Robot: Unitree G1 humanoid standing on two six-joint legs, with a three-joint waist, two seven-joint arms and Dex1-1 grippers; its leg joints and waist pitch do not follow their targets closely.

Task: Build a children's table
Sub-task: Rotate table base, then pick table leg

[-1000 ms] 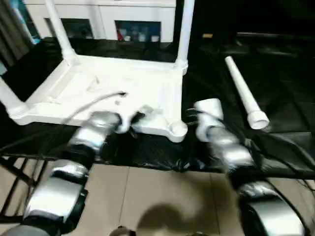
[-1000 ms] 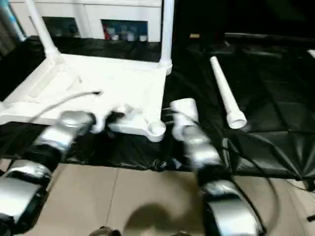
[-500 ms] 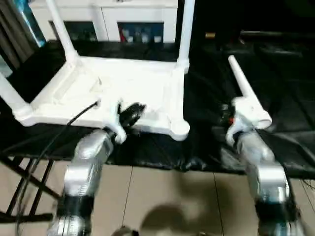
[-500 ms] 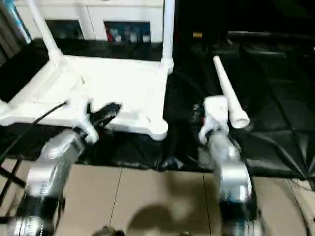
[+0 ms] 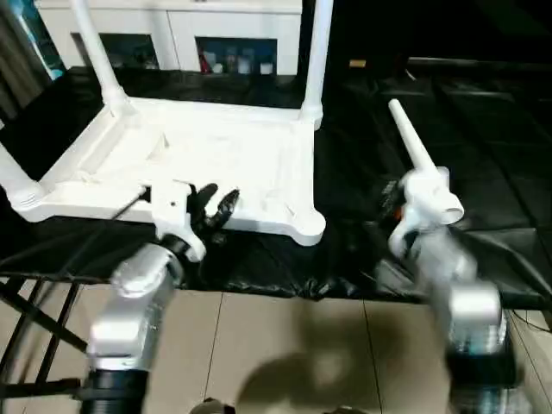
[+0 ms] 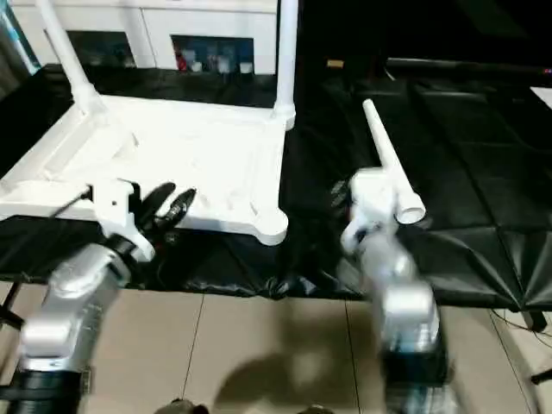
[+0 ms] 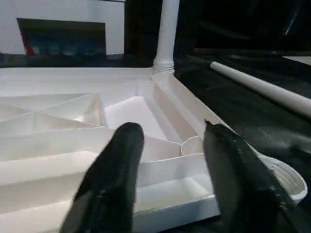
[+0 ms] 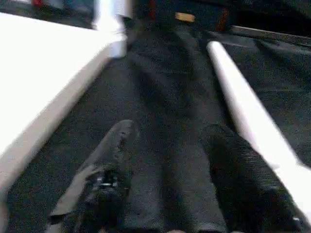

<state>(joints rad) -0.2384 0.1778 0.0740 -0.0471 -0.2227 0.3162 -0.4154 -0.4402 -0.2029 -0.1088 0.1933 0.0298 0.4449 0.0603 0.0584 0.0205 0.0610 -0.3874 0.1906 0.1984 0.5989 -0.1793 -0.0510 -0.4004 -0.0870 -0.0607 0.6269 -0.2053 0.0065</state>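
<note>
On my left I see the children's table (image 5: 207,155) lying upside down on the black-sheeted tabletop (image 5: 500,190), ribbed underside up. Three of its legs stand in their corner sockets: one at the near left corner (image 5: 13,177), one at the far left (image 5: 95,56) and one at the far right (image 5: 317,52). The near right socket (image 5: 309,226) is open, with no leg in it.

My left gripper (image 5: 211,210) sits at the near edge of the upturned top, its black fingers (image 7: 116,165) spread apart with nothing between them; through the wrist camera they frame the ribs and that open socket.

Further right, the fourth leg (image 5: 418,159) lies loose on the black sheet, well apart from the table, its wider end toward me. My right gripper (image 8: 167,174) is just beside that end, fingers (image 8: 109,160) parted and empty over the sheet, the leg running alongside one of them. Whether that finger touches the leg, I cannot tell.

Behind the tabletop stands a white cabinet (image 5: 181,21) with glass doors.
</note>
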